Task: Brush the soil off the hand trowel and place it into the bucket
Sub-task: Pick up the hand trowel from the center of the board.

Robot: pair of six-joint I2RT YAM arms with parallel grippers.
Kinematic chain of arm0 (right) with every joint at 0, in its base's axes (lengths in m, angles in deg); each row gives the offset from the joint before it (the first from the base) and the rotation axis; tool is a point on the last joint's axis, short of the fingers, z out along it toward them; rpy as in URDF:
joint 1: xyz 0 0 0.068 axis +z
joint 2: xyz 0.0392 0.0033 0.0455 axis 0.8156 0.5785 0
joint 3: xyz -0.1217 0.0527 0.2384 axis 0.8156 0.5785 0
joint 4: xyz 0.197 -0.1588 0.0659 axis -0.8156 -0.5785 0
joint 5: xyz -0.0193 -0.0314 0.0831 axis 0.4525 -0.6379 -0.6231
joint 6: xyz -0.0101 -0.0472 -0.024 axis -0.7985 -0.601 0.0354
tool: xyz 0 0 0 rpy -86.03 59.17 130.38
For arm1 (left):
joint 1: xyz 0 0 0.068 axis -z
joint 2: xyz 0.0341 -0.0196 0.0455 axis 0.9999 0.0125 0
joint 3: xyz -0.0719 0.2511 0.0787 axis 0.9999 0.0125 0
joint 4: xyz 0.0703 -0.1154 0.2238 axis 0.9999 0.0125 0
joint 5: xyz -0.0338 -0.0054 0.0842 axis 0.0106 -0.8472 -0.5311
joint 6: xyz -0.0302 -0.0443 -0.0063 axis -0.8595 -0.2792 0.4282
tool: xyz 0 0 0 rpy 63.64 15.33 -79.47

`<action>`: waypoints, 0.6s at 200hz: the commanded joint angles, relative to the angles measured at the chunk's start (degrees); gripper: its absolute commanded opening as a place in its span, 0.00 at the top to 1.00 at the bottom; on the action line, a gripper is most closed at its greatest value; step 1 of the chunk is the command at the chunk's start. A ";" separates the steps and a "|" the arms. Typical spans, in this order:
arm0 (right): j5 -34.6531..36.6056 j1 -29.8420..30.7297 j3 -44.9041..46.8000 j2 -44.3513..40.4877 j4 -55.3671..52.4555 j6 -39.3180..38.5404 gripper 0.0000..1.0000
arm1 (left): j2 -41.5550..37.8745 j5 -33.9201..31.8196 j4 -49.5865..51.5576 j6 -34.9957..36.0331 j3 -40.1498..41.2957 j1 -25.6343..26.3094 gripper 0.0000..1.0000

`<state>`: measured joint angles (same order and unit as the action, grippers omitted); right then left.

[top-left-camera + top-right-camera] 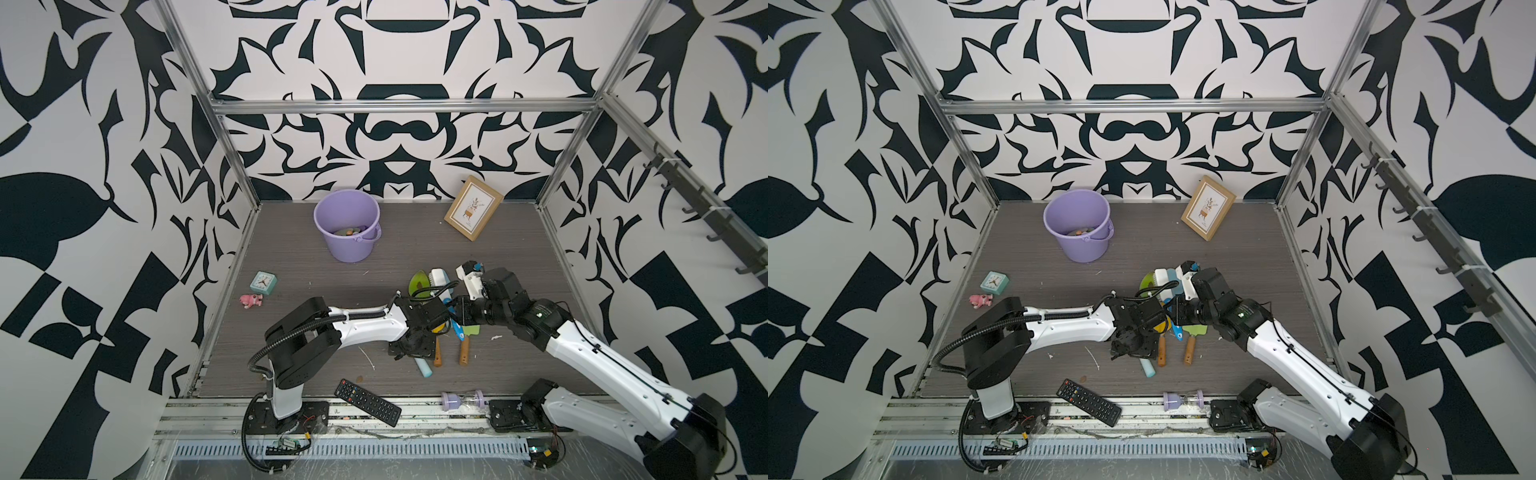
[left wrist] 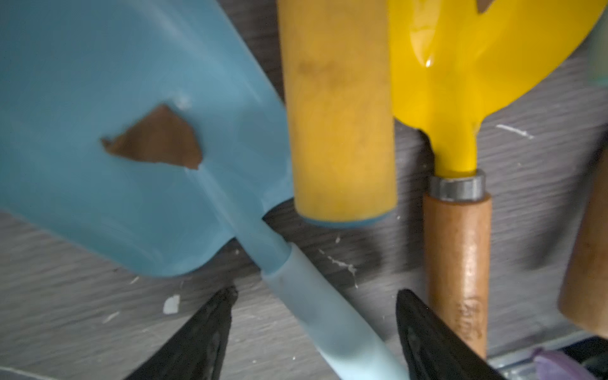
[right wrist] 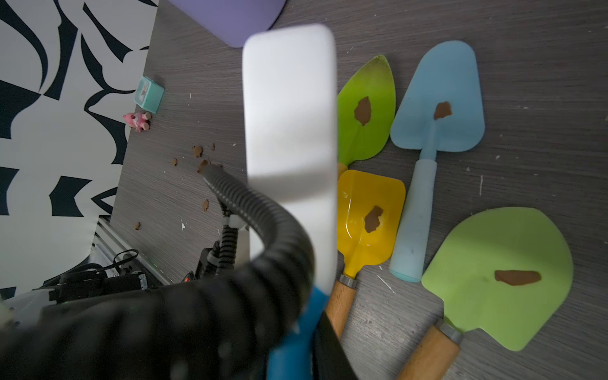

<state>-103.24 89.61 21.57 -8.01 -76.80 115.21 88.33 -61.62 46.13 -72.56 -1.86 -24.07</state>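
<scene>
The pale-blue trowel [image 2: 98, 98] lies flat on the bench [image 2: 543, 164], a soil flake [image 2: 154, 138] on its blade. I judge it light, stiff, slick plastic. Its slim handle [image 2: 316, 316] suits gripping; the left fingers [image 2: 204, 335] straddle it, spread. The right fingers [image 3: 329, 348] clench the brush [image 3: 289, 115].

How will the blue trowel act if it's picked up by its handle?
The blue trowel looks like thin plastic, so probably light. Its smooth round handle might twist between the fingers. The soil clump on its blade could slide off if it tips.
</scene>
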 commanded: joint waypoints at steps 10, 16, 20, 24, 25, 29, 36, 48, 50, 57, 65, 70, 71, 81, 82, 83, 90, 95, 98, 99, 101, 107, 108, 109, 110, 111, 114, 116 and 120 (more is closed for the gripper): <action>-0.95 0.06 -0.71 -1.26 3.87 -0.14 1.00 | 0.46 -1.84 5.58 -0.31 2.69 -0.30 0.22; -1.03 0.05 -0.75 -1.27 3.87 -0.06 1.00 | 0.05 -1.97 5.74 -0.38 3.26 -0.32 0.22; -1.04 0.10 -0.64 -1.27 3.87 -0.01 1.00 | -0.19 -2.06 5.75 -0.38 3.70 -0.34 0.23; -1.11 0.10 -0.63 -1.27 3.94 0.03 1.00 | -0.59 -2.17 5.81 -0.55 4.14 -0.35 0.23; -1.12 0.06 -0.58 -1.27 3.95 0.03 1.00 | -0.70 -2.25 5.85 -0.56 4.25 -0.39 0.23; -1.25 0.03 -0.55 -1.27 4.10 0.03 1.00 | -1.07 -2.53 5.96 -0.71 4.69 -0.38 0.23; -1.38 0.07 -0.45 -1.27 4.22 0.15 1.00 | -1.85 -2.88 5.94 -0.93 5.49 -0.46 0.24; -1.47 0.04 -0.37 -1.24 4.29 0.29 1.00 | -3.06 -3.27 6.44 -1.24 6.74 -0.93 0.25; -1.48 0.02 -0.36 -1.26 4.30 0.34 1.00 | -3.33 -3.38 6.54 -1.24 7.02 -0.98 0.25; -1.56 0.09 -0.25 -1.27 4.40 0.45 1.00 | -4.21 -3.89 6.94 -1.29 7.74 -1.21 0.25; -1.72 0.06 -0.13 -1.19 4.63 0.53 1.00 | -5.39 -4.19 7.05 -1.32 8.75 -1.75 0.26; -1.82 0.04 -0.10 -1.11 4.73 0.62 1.00 | -6.06 -4.26 7.06 -1.32 9.28 -1.96 0.25; -1.87 0.03 -0.09 -1.10 4.78 0.64 1.00 | -6.16 -4.26 7.10 -1.29 9.41 -1.99 0.26; -2.00 0.08 -0.05 -0.89 4.84 0.73 1.00 | -7.45 -4.76 7.32 -1.43 10.42 -2.59 0.26; -1.96 0.05 -0.07 -0.90 4.84 0.69 1.00 | -7.56 -4.82 7.40 -1.35 10.46 -2.66 0.26; -1.98 0.08 -0.08 -0.91 4.84 0.67 1.00 | -7.66 -4.85 7.40 -1.30 10.53 -2.73 0.26; -1.96 0.08 -0.02 -0.75 4.85 0.73 1.00 | -8.52 -4.97 7.41 -1.23 10.99 -3.20 0.26; -2.19 0.03 -0.01 -0.55 4.91 0.78 1.00 | -9.02 -4.94 6.98 -0.80 11.46 -3.42 0.27; -2.30 0.05 -0.08 -0.42 4.93 0.82 1.00 | -9.32 -5.01 6.69 -0.52 11.66 -3.42 0.27; -2.33 0.08 -0.09 -0.36 4.93 0.82 1.00 | -9.42 -4.99 6.69 -0.45 11.70 -3.42 0.28; -2.42 0.12 -0.09 -0.25 4.92 0.80 1.00 | -9.58 -4.90 6.62 -0.36 11.77 -3.42 0.28; -2.52 0.04 -0.13 0.06 4.84 0.95 1.00 | -9.85 -4.90 6.79 -0.30 11.76 -3.42 0.28; -2.57 0.03 -0.15 0.10 4.84 0.98 1.00 | -9.86 -4.93 6.87 -0.25 11.70 -3.42 0.29; -2.60 0.07 -0.17 0.12 4.88 0.99 1.00 | -9.86 -4.91 6.96 -0.23 11.68 -3.42 0.29; -2.61 0.09 -0.13 0.17 4.86 0.95 1.00 | -9.86 -4.89 6.95 -0.17 11.66 -3.47 0.29; -2.66 0.10 -0.11 0.24 4.89 1.02 1.00 | -9.87 -4.93 7.04 -0.15 11.61 -3.45 0.29; -2.81 0.13 -0.09 0.35 4.96 1.08 1.00 | -9.79 -4.92 7.12 0.00 11.56 -3.43 0.29; -2.87 0.11 -0.05 0.43 4.93 1.08 1.00 | -9.74 -4.95 7.19 0.15 11.49 -3.47 0.29; -3.09 0.13 0.04 0.55 5.00 1.15 1.00 | -9.57 -4.93 7.21 0.52 11.42 -3.43 0.30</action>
<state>-104.66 89.61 22.05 -7.86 -74.92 115.54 80.00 -65.25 50.50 -72.89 9.09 -27.26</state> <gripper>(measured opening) 0.221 0.714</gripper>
